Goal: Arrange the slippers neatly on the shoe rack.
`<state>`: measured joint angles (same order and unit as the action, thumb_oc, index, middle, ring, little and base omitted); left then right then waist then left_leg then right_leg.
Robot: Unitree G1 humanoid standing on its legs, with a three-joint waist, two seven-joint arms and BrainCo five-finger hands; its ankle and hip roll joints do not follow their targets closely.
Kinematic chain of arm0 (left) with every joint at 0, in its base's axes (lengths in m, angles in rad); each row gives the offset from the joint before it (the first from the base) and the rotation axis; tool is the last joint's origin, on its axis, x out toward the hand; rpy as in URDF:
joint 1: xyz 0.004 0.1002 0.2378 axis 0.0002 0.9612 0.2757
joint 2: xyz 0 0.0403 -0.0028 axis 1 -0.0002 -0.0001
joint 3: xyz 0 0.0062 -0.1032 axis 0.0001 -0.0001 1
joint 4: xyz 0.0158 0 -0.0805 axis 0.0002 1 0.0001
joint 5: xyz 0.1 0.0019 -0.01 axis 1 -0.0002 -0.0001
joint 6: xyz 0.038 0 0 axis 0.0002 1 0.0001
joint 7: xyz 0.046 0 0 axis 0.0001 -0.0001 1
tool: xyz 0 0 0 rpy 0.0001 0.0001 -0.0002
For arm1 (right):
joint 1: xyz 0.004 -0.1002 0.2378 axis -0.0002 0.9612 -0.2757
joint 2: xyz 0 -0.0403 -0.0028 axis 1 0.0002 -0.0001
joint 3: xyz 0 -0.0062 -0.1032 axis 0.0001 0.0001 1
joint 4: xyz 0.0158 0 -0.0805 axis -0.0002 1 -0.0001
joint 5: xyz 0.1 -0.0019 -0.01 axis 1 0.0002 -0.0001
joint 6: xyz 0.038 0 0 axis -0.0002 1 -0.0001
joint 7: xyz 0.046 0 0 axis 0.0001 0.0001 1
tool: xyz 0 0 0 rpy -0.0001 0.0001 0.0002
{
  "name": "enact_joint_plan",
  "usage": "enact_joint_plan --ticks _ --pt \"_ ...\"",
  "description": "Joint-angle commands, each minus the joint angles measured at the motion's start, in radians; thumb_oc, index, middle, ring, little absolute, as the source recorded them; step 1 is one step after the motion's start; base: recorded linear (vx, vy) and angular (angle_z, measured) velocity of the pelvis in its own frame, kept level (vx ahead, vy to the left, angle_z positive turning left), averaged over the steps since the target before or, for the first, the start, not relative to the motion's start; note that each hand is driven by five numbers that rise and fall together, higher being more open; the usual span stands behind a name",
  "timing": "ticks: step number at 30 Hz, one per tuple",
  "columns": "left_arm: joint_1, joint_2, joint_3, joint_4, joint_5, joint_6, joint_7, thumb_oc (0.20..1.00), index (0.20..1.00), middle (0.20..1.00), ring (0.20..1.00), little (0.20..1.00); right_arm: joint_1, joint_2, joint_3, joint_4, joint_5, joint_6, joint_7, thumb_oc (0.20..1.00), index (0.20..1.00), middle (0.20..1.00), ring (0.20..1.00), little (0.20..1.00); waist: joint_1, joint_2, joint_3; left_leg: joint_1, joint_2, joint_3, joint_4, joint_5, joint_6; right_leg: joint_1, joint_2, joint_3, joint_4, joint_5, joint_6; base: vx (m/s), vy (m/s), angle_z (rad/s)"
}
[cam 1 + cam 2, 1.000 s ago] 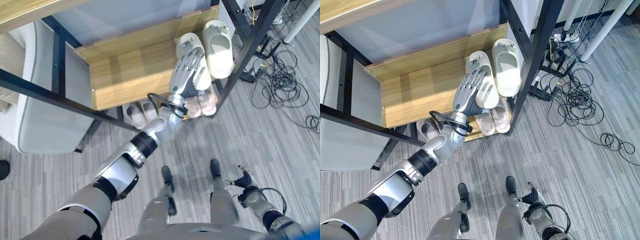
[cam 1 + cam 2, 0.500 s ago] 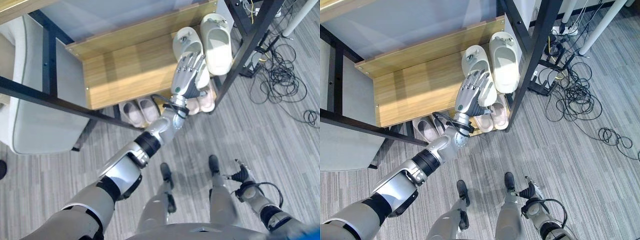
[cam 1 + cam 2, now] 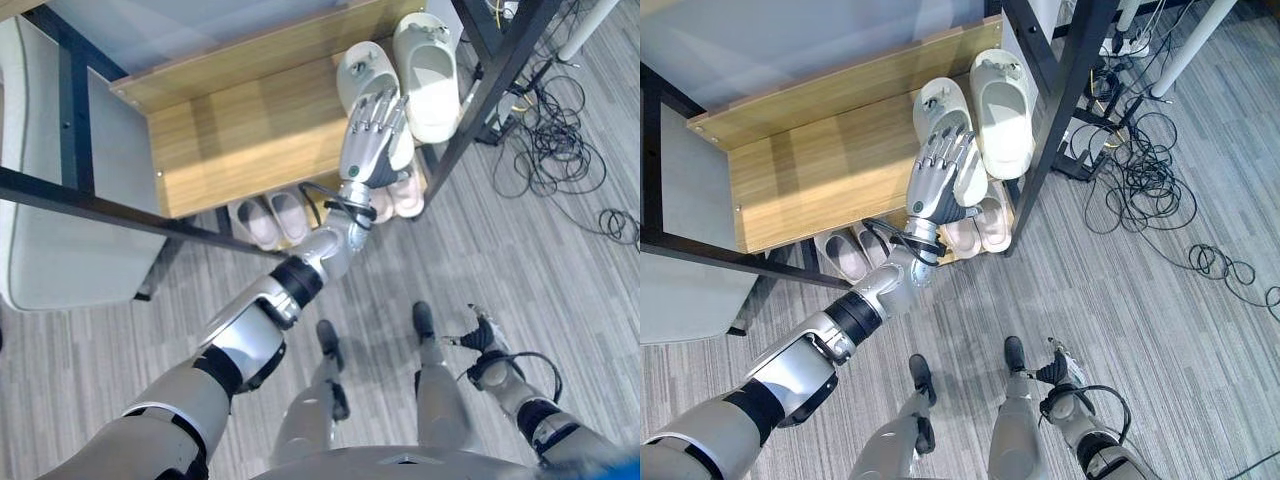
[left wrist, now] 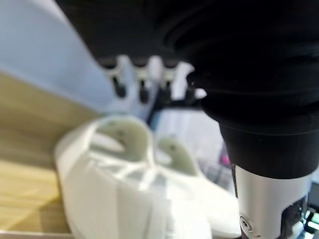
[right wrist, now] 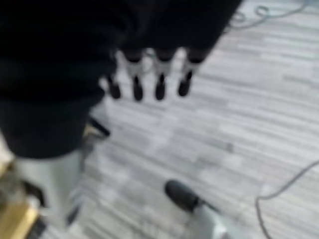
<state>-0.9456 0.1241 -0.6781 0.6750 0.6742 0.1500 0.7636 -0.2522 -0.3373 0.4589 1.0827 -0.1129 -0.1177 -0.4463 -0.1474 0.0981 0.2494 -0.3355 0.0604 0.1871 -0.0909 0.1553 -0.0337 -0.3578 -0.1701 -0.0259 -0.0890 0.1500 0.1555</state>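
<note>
On shelf (image 3: 240,130), two white slippers (image 3: 430,65), left hand (image 3: 368,150) flat

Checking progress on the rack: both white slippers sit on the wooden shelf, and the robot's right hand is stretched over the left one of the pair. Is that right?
Not quite: it is the left hand, not the right, with straight fingers over the left white slipper, as the right eye view shows. Both white slippers, including the right white slipper, do sit on the wooden shelf. The right hand hangs low over the floor.
</note>
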Motion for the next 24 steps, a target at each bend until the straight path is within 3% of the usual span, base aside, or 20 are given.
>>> enact_joint_plan --ticks 1,24 --pt "-0.153 -0.025 0.033 0.103 0.046 0.006 0.058 1.000 1.000 1.000 1.000 1.000 -0.068 -0.029 0.022 0.022 -0.022 -0.023 -0.034 1.000 1.000 1.000 1.000 1.000 0.017 -0.047 0.034 -0.069 0.029 -0.105 0.004 -0.031 -0.070 -0.028 -0.039 -0.070 0.039 -0.048 0.040 -0.01 0.000 -0.03" --pt "-0.203 -0.038 0.037 0.118 0.027 0.013 0.079 1.000 1.000 1.000 1.000 1.000 -0.103 -0.030 0.028 0.028 -0.010 -0.030 -0.055 1.000 1.000 1.000 1.000 1.000 0.014 -0.061 0.049 -0.098 0.029 -0.103 0.004 -0.028 -0.068 -0.065 -0.032 -0.064 0.048 -0.045 0.038 0.00 0.000 0.00"
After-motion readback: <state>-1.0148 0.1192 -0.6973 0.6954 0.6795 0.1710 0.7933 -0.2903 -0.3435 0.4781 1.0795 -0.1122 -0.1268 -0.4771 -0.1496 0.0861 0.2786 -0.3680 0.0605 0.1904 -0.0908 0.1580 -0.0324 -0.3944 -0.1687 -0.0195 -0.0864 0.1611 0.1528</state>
